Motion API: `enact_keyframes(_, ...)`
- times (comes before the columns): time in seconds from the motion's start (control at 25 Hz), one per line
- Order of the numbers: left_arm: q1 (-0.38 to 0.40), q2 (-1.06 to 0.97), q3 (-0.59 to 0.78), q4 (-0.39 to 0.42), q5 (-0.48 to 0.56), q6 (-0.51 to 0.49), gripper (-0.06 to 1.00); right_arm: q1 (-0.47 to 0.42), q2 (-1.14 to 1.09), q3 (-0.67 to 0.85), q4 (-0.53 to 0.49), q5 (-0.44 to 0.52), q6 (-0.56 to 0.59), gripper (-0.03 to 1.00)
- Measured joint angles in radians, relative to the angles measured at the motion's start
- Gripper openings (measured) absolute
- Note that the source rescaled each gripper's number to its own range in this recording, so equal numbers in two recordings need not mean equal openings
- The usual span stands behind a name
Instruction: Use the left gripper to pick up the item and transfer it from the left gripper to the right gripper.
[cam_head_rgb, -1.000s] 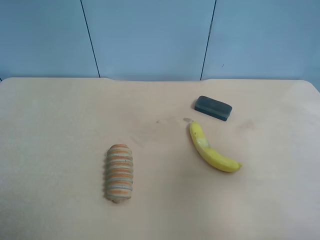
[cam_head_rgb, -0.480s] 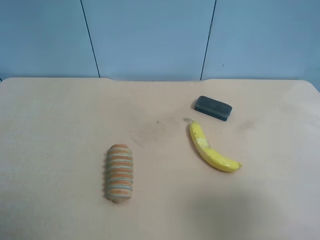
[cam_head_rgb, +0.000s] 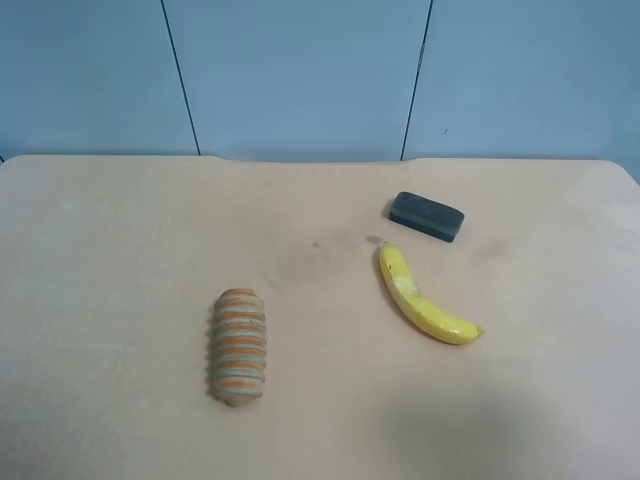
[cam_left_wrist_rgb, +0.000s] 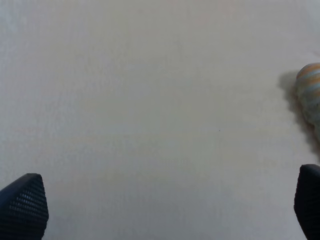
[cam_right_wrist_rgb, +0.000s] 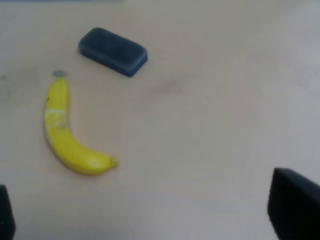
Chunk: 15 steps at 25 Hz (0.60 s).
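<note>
The item (cam_head_rgb: 427, 216), a dark grey-black block with a blue side, lies flat on the table toward the far right of the exterior high view. It also shows in the right wrist view (cam_right_wrist_rgb: 113, 51), well ahead of the right gripper (cam_right_wrist_rgb: 150, 215). That gripper is open and empty, with only its fingertips (cam_right_wrist_rgb: 295, 205) showing at the frame corners. The left gripper (cam_left_wrist_rgb: 165, 210) is open and empty over bare table, its fingertips (cam_left_wrist_rgb: 22, 205) wide apart. The item does not show in the left wrist view. Neither arm shows in the exterior high view.
A yellow banana (cam_head_rgb: 420, 297) lies just in front of the item, also in the right wrist view (cam_right_wrist_rgb: 62, 137). An orange-striped ridged roll (cam_head_rgb: 238, 346) lies left of centre; its end shows in the left wrist view (cam_left_wrist_rgb: 310, 92). The pale table (cam_head_rgb: 120, 250) ends at a blue wall.
</note>
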Motion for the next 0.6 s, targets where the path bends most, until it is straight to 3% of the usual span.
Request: enact_keyframes(0.6, 0.000, 0.000, 0.000, 0.000, 0.000, 0.000, 1.00, 0.000, 0.000, 0.000, -0.028, 0.000, 0.047, 1.00)
